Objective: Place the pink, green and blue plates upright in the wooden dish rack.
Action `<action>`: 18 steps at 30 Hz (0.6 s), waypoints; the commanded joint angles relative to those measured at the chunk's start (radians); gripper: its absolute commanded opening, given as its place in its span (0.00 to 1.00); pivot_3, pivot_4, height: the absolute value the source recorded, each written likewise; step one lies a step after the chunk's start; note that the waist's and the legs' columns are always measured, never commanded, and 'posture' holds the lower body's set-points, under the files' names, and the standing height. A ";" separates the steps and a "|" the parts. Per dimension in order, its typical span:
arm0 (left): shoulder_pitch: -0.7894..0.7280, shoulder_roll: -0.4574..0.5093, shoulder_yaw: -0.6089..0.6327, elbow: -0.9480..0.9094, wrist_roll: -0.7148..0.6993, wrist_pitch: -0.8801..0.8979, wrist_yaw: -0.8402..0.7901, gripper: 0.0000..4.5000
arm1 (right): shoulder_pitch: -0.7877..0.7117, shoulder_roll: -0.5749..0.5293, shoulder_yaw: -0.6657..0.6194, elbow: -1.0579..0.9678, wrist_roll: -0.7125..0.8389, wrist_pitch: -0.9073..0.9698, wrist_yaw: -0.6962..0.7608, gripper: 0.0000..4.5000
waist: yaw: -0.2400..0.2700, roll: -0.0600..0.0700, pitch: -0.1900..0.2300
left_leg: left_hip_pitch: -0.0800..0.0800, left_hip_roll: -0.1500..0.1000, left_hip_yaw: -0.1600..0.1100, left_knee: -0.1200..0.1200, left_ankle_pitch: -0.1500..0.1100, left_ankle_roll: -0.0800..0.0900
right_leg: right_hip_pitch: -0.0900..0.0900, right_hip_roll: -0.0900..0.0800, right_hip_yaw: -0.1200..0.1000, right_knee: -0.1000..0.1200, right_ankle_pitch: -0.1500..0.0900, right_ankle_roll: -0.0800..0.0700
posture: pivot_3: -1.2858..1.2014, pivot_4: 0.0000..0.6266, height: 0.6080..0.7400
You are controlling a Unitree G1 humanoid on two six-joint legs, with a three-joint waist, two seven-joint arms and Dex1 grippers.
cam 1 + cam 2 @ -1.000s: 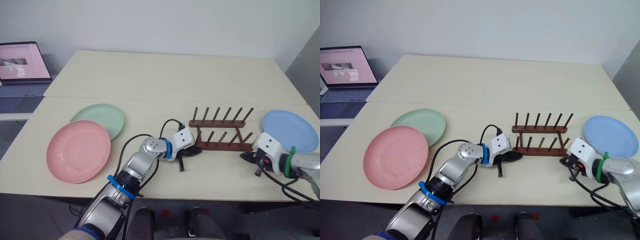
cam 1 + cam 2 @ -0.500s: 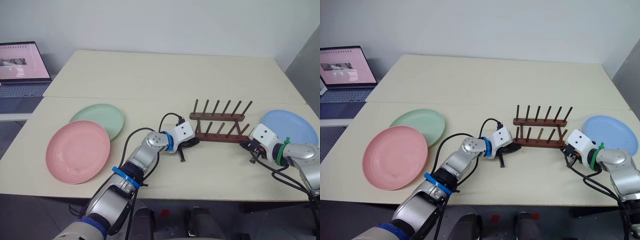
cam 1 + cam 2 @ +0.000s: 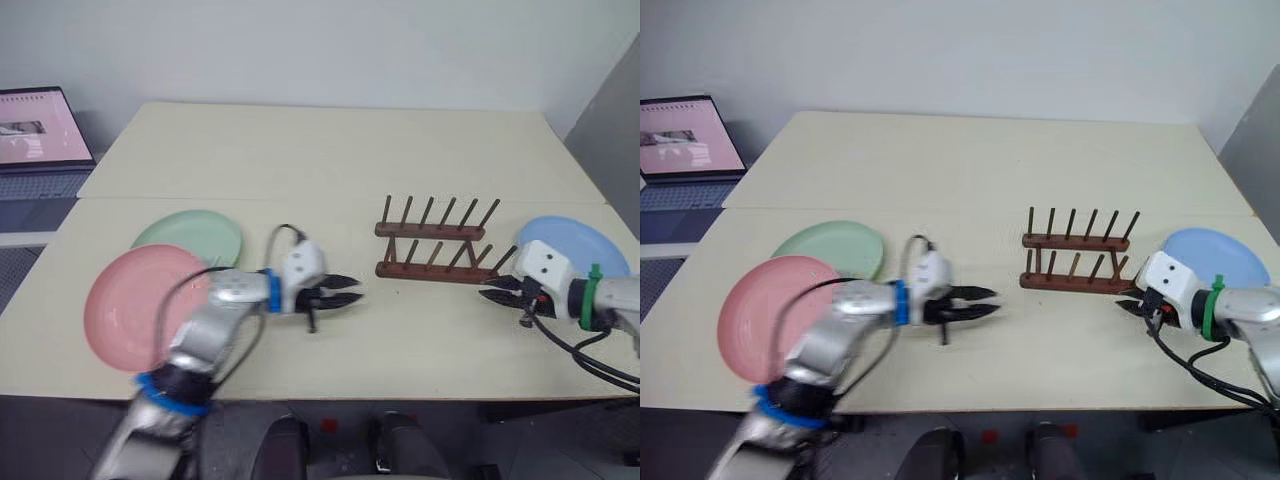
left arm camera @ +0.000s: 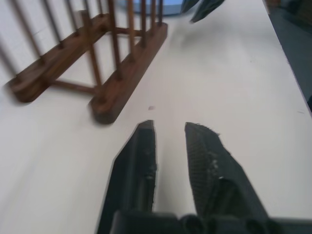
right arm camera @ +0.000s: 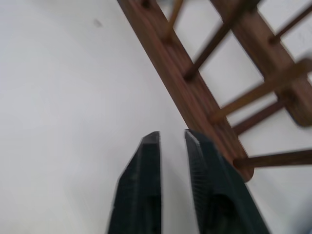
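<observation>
Black fingers of the left gripper and right gripper stand slightly apart, empty, flanking the rack mid-table. Pink plate and green plate lie flat near the table's left edge, blue plate near the right edge: probably light, stiff, slick; pinch each by its rim.

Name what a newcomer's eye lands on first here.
The dark wooden dish rack stands empty mid-table, flanked by the left gripper and right gripper, both open and holding nothing. The pink plate overlaps the green plate at the table's left; the blue plate lies flat at the right.
</observation>
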 commanded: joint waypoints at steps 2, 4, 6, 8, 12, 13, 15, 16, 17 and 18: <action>0.068 0.061 0.342 -0.210 -0.185 0.235 0.162 0.53 | -0.051 -0.040 -0.031 -0.157 0.130 0.067 0.081 0.52 | 0.006 0.000 0.000 | 0.003 -0.001 -0.001 0.000 0.000 0.000 | 0.002 0.000 -0.001 0.000 -0.001 -0.001 | 0.52 0.24 1.00; 0.090 0.058 0.474 -0.236 -0.244 0.327 0.257 0.66 | -0.090 -0.040 -0.019 -0.175 0.163 0.081 0.099 0.68 | 0.007 -0.001 0.000 | 0.006 -0.001 -0.002 0.000 0.000 0.000 | 0.004 -0.001 0.000 0.001 -0.003 -0.006 | 0.52 0.24 1.00; 0.122 0.055 0.605 -0.227 -0.277 0.374 0.335 0.78 | -0.156 -0.014 0.018 -0.175 0.179 0.078 0.104 0.82 | 0.006 -0.002 0.001 | 0.007 -0.001 -0.002 0.001 0.000 0.000 | 0.004 -0.001 0.001 0.001 -0.003 -0.005 | 0.52 0.24 1.00; 0.141 0.043 0.751 -0.192 -0.336 0.438 0.416 0.92 | -0.223 0.013 0.065 -0.174 0.193 0.074 0.116 0.98 | 0.004 -0.003 0.002 | 0.008 -0.001 -0.002 0.001 0.000 0.000 | 0.004 -0.001 0.002 0.001 -0.003 -0.005 | 0.52 0.24 1.00; 0.222 0.030 1.038 -0.083 -0.477 0.569 0.525 0.99 | -0.361 0.075 0.178 -0.115 0.176 0.037 0.172 1.00 | -0.009 -0.005 0.002 | 0.008 0.000 -0.001 -0.001 0.000 0.000 | 0.003 0.000 0.003 0.001 -0.001 -0.002 | 0.52 0.24 1.00; 0.247 0.030 1.070 -0.064 -0.480 0.566 0.542 0.99 | -0.384 0.085 0.197 -0.097 0.167 0.026 0.181 1.00 | -0.010 -0.006 0.002 | 0.008 0.000 -0.001 -0.002 0.000 0.000 | 0.003 0.000 0.003 0.001 -0.001 -0.002 | 0.52 0.24 1.00; 0.291 0.026 1.098 -0.037 -0.479 0.558 0.571 0.99 | -0.417 0.099 0.225 -0.069 0.151 0.005 0.196 1.00 | -0.008 -0.007 0.002 | 0.007 0.000 -0.002 -0.002 0.000 0.000 | 0.002 -0.001 0.002 0.001 -0.003 -0.003 | 0.52 0.24 1.00; 0.306 0.024 1.105 -0.029 -0.483 0.554 0.580 0.99 | -0.427 0.102 0.234 -0.058 0.145 -0.005 0.202 1.00 | -0.003 -0.008 0.002 | 0.006 -0.001 -0.002 -0.003 0.000 -0.001 | 0.002 -0.001 0.001 0.001 -0.003 -0.004 | 0.52 0.24 1.00; 0.326 0.022 1.104 -0.014 -0.470 0.539 0.587 0.99 | -0.438 0.107 0.241 -0.052 0.142 -0.010 0.208 1.00 | 0.006 -0.008 0.002 | 0.005 0.000 -0.002 -0.003 -0.001 -0.001 | 0.002 -0.002 0.000 0.001 -0.004 -0.004 | 0.52 0.24 1.00; 0.340 0.021 1.101 -0.004 -0.462 0.527 0.592 0.99 | -0.445 0.111 0.245 -0.045 0.140 -0.014 0.213 1.00 | 0.011 -0.008 0.002 | 0.005 0.000 -0.002 -0.002 -0.001 -0.001 | 0.002 -0.002 0.000 0.001 -0.004 -0.005 | 0.52 0.24 1.00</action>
